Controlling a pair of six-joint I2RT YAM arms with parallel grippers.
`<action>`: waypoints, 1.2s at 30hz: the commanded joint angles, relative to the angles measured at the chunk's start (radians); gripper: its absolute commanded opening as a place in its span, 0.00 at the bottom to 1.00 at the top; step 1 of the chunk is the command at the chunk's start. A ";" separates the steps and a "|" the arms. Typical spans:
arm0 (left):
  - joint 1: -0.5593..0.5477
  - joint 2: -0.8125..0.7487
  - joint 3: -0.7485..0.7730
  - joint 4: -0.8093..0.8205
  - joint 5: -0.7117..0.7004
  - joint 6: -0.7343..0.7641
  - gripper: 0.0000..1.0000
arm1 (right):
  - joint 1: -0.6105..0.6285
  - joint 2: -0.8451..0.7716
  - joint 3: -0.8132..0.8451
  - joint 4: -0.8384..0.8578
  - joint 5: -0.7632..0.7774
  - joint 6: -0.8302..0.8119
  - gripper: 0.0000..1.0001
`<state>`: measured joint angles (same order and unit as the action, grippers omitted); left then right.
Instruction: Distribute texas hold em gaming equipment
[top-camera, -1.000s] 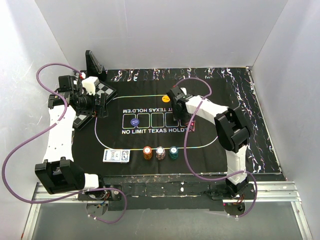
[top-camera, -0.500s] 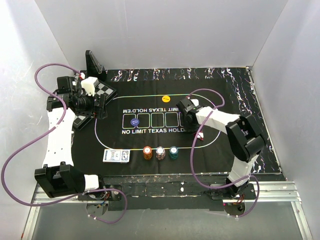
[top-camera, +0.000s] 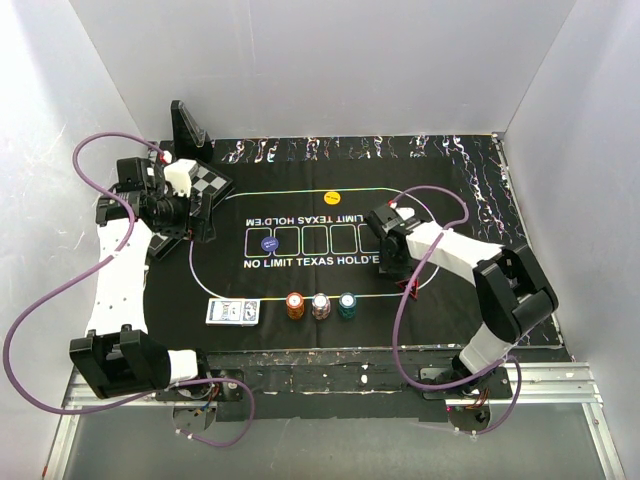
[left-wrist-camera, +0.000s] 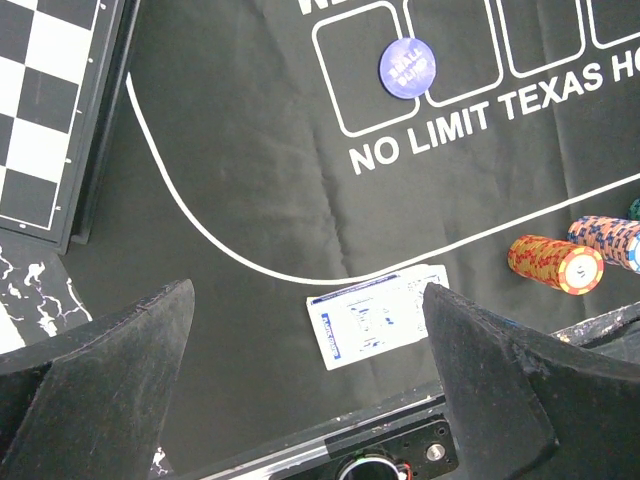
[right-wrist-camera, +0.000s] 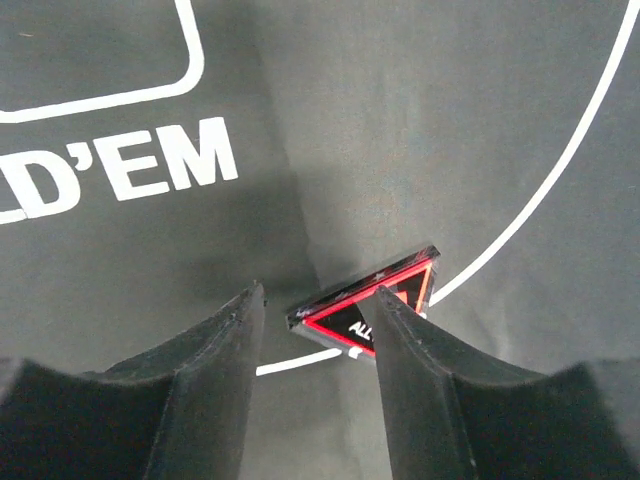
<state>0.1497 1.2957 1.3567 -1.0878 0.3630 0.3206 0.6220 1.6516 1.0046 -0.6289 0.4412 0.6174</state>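
Left wrist view: left gripper (left-wrist-camera: 307, 295) fingers spread wide, empty; blue-and-white playing-card pack (left-wrist-camera: 378, 315) lies flat on black printed mat (left-wrist-camera: 250, 200) below the gap. Right gripper (right-wrist-camera: 320, 292) parted, nothing clamped; red-edged triangle marker (right-wrist-camera: 350, 318) sits tilted by its right fingertip, contact unclear.

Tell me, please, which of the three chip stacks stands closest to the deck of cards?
The orange stack, at the row's left end, toward the deck of cards; the white stack and the teal stack stand farther to the right.
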 joint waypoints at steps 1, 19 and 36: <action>0.008 -0.027 -0.037 0.029 0.011 -0.008 1.00 | 0.030 -0.093 0.170 -0.080 -0.030 -0.028 0.58; 0.007 -0.108 -0.209 0.103 0.060 -0.068 1.00 | 0.470 0.138 0.647 -0.201 -0.260 -0.084 0.88; 0.008 -0.118 -0.188 0.098 0.039 -0.064 1.00 | 0.539 0.286 0.700 -0.213 -0.285 -0.090 0.88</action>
<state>0.1497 1.1995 1.1515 -1.0080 0.4057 0.2508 1.1587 1.9312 1.6775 -0.8249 0.1680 0.5274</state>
